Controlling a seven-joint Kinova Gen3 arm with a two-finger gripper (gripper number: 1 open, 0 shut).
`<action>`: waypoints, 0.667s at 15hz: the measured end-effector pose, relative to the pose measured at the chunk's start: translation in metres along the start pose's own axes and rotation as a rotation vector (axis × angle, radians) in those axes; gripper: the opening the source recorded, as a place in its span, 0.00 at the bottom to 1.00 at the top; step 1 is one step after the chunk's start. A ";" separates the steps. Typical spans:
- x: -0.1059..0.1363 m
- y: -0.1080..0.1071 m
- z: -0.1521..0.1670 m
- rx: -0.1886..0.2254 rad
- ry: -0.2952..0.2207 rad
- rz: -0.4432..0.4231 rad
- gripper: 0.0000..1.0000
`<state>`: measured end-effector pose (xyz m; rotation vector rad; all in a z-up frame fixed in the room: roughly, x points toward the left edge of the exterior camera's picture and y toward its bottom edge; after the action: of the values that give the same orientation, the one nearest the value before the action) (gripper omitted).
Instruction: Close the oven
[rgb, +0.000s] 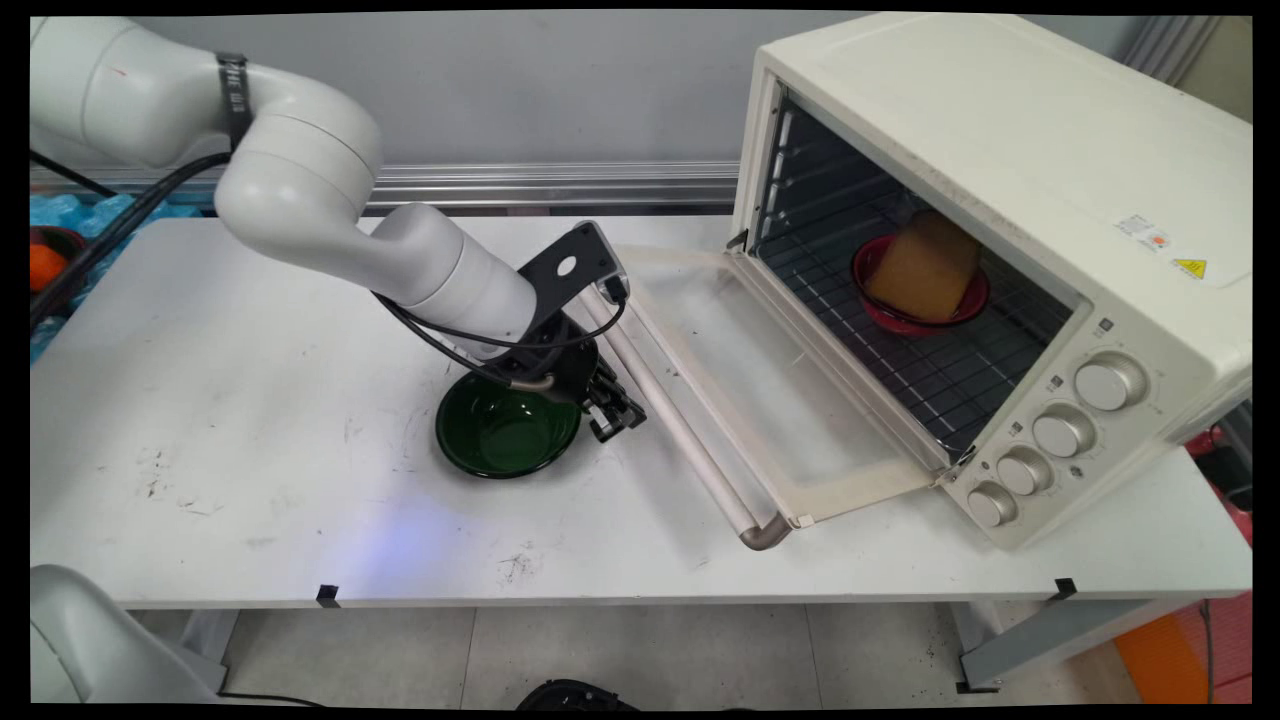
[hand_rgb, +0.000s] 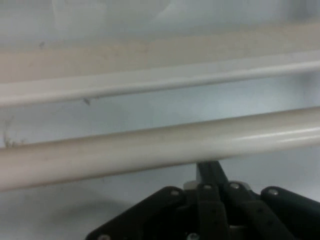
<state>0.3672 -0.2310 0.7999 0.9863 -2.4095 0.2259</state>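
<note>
My gripper (rgb: 622, 418) hangs low over the table, just left of the handle bar (rgb: 680, 425) of the open oven door (rgb: 770, 390). In the hand view its fingers (hand_rgb: 210, 172) are shut together with nothing between them, their tips right up against the cream handle bar (hand_rgb: 160, 147), which crosses the view. An empty dark green bowl (rgb: 500, 437) sits on the table directly left of the gripper, partly under the wrist. Inside the white toaster oven (rgb: 1010, 170), a red bowl (rgb: 905, 318) holds a brown block (rgb: 925, 268) on the wire rack.
The oven's knobs (rgb: 1062, 430) face the table's front left. The folded-down door hangs just above the table (rgb: 250, 400). Black cables loop from the wrist over the green bowl. Blue and orange items (rgb: 50, 250) lie beyond the table's left end.
</note>
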 end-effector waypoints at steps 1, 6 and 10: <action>0.000 -0.001 0.002 0.002 0.004 0.000 0.00; 0.002 -0.004 0.008 0.007 0.021 -0.001 0.00; 0.003 -0.007 0.010 0.010 0.040 0.000 0.00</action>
<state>0.3657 -0.2412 0.7923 0.9770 -2.3741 0.2556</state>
